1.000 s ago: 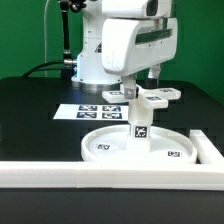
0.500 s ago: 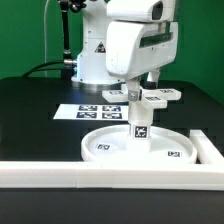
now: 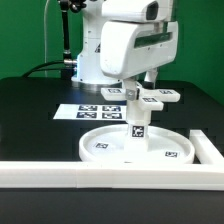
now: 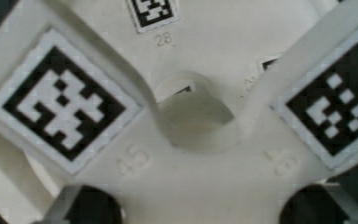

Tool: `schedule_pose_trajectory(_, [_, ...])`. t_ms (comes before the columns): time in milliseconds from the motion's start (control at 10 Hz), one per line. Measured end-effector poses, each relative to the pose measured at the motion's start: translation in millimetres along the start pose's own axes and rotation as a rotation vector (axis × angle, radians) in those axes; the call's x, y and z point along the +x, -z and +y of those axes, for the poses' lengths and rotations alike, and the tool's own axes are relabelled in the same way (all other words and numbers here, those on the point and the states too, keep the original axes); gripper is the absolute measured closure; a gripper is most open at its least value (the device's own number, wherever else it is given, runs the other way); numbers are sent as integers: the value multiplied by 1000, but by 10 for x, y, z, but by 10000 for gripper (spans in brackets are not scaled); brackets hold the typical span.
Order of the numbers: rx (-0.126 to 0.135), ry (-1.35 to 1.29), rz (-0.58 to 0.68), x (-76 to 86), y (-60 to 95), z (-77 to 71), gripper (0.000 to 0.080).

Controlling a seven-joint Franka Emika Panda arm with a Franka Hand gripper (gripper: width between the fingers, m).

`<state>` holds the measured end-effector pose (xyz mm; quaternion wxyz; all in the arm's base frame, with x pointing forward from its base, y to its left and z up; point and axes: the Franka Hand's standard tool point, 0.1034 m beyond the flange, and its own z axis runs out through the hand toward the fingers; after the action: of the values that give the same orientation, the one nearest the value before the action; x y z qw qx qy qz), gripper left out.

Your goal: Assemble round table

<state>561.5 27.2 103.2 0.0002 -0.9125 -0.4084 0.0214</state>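
The wide round disc [image 3: 98,150] lies flat on the black table near the front. The short thick leg [image 3: 138,124] stands upright in its middle, tag facing the camera. The flat cross-shaped base piece [image 3: 160,97] sits level on top of the leg. My gripper [image 3: 138,90] comes down from above and is shut on the base piece. In the wrist view the base piece [image 4: 185,120] fills the picture with two large tags. My gripper [image 4: 202,208] holds it between the dark fingertips [image 4: 87,208].
The long white border wall [image 3: 100,176] runs along the front, with a short arm [image 3: 207,148] at the exterior view's right. The marker board [image 3: 92,111] lies behind the disc. The arm's pedestal [image 3: 92,55] stands at the back.
The gripper and the base piece have shifted very slightly toward the exterior view's left. The leg and the disc have shifted very slightly left too.
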Motion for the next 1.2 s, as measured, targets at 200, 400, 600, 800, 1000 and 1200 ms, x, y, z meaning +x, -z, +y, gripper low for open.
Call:
schedule_pose_trajectory(200, [17, -214, 19, -57, -9, 46, 358])
schedule_pose_trajectory(400, [21, -373, 61, -114, -19, 69, 357])
schedule_pose_trajectory(600, [18, -568, 98, -130, -22, 59, 357])
schedule_pose_trajectory(800, [25, -719, 98, -129, -24, 62, 357])
schedule_pose_trajectory(1000, [33, -862, 99, -127, -25, 64, 357])
schedule_pose_trajectory(1200, [42, -1092, 128, -119, -24, 86, 357])
